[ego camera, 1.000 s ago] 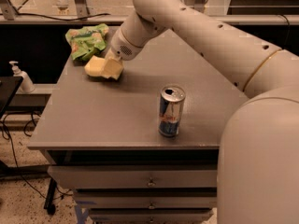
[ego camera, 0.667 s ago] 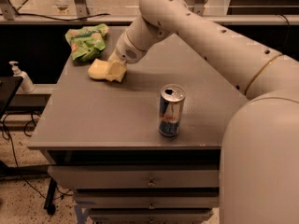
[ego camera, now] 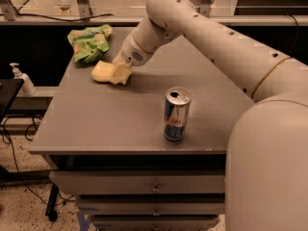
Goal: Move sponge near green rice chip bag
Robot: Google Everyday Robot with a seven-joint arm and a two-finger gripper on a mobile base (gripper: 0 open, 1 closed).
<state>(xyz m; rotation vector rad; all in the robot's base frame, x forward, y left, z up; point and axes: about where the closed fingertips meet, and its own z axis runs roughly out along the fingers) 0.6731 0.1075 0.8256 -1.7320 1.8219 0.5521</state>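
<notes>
Shifted slightly right, the gripper (ego camera: 122, 72) sits at the right end of the sponge (ego camera: 103, 72), grip state not discernible; this sponge lies crosswise on the table (ego camera: 120, 124), chip bag (ego camera: 89, 42) just beyond its left end.

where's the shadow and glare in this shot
Camera view: the arm throws a soft dark band across the table behind the can; the tool rests at the sponge near the green rice chip bag; the can's top catches a small glint.
</notes>
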